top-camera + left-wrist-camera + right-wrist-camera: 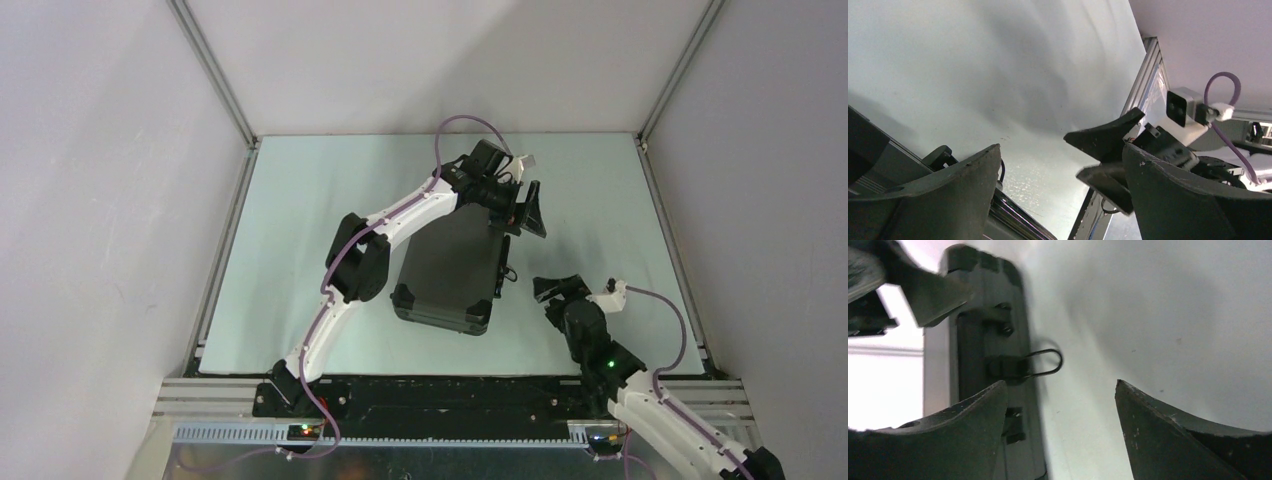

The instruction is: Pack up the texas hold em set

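Observation:
The dark grey briefcase (450,270) lies closed and flat mid-table, black corners showing. My left gripper (525,215) is open and empty, just above the case's far right corner. In the left wrist view (1060,150) the case edge (873,150) lies beside the left finger. My right gripper (555,290) is open and empty, just right of the case's right side. In the right wrist view (1060,385) it faces the case's side (983,300) and a wire latch loop (1045,362). Chips, card box, buttons and marker are out of view.
The pale green table (300,200) is fenced by an aluminium frame (225,240) and white walls. The right gripper's fingers (1108,150) show in the left wrist view. The left gripper's fingers (923,290) show at the top left of the right wrist view.

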`<state>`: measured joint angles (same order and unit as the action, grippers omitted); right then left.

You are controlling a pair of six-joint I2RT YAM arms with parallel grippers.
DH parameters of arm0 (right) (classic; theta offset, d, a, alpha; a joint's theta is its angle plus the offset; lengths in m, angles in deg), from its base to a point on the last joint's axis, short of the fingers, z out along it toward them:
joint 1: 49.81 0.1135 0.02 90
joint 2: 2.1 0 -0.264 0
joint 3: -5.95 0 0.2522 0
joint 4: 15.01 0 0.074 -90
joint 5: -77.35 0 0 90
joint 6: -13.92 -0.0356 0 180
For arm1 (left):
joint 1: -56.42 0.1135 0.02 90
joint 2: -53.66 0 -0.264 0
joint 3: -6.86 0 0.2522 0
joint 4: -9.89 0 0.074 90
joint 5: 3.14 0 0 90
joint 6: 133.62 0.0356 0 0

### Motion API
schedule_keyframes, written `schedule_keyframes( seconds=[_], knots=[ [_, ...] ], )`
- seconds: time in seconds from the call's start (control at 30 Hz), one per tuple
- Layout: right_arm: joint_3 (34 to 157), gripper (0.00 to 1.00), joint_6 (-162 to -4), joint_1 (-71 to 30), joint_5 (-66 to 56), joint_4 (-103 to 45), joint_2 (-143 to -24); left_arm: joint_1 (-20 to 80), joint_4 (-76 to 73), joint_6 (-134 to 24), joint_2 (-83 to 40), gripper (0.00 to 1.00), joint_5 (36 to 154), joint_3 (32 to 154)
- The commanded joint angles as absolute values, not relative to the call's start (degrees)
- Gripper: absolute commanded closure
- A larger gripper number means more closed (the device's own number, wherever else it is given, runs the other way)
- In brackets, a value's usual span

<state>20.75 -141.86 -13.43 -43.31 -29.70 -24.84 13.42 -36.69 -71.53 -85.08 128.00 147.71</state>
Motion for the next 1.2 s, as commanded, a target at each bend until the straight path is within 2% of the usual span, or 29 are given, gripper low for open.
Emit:
schedule_keyframes(
  seconds=[0.0, 0.13, 0.27, 0.57, 0.83, 1.17],
  knots=[
    [22.7, 0.23, -142.61, -22.55, -34.27, -36.56, -29.64, 14.3, -43.44, -69.08, -85.23, 0.02, 123.64, 147.28],
    [24.0, 0.28, -139.72, -33.3, -15.02, -26.02, -42.21, 14.29, -43.45, -69.14, -85.33, 0.02, 123.72, 147.42],
    [25.7, 0.34, -138.66, -35.94, -8.66, -19.71, -51.22, 14.34, -43.47, -69.18, -85.32, 0.02, 123.8, 147.3],
    [29.46, 0.52, -131.49, -36.91, -7.59, -14.96, -59.77, 14.35, -43.47, -69.11, -85.46, 0.02, 124.1, 147.38],
    [29.59, 0.47, -138.8, -35.03, -4.25, -6.84, -69.11, 14.36, -43.47, -68.97, -85.26, 0.02, 124.15, 147.32],
    [29.14, 0.58, -149.52, -31.37, -9.91, -3.27, -73.95, 14.49, -43.47, -68.98, -85.12, 0.02, 124.21, 147.25]
  ],
)
